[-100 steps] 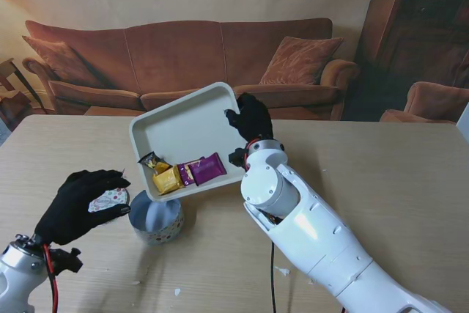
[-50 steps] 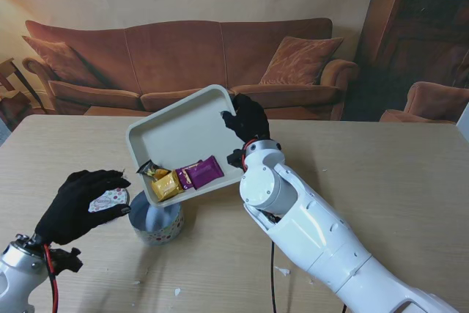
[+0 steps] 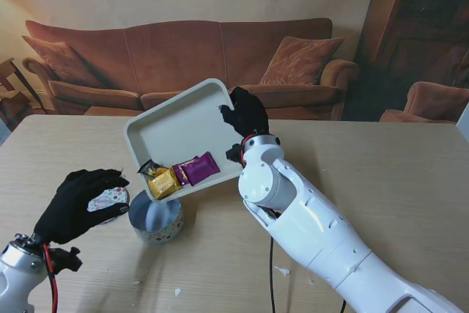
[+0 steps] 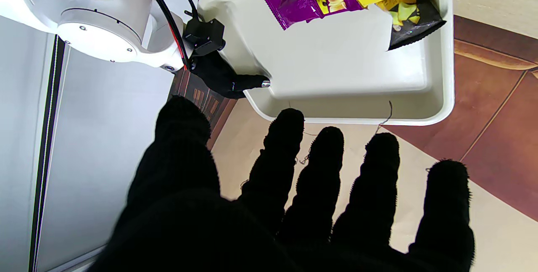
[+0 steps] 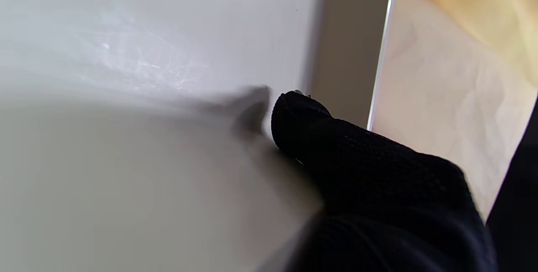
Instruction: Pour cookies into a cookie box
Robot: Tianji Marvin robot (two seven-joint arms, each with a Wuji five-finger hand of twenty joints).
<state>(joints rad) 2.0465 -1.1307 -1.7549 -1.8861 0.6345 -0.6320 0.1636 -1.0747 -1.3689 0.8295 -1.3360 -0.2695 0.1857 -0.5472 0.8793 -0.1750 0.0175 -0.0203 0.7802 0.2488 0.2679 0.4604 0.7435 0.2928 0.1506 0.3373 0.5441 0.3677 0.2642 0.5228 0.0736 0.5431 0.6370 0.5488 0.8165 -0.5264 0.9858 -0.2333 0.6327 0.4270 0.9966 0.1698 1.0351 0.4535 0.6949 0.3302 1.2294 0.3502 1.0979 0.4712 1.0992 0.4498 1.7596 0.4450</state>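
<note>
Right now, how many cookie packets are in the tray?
4, bunched at the low corner of the tilted white plastic tray: two purple packets, a yellow packet and a black packet. More may hide beneath them.

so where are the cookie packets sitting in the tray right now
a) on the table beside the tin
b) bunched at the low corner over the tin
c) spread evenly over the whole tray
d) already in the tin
b: the packets lie bunched at the low corner of the tilted tray, right over the open tin, while the right hand holds the tray's high edge.
</note>
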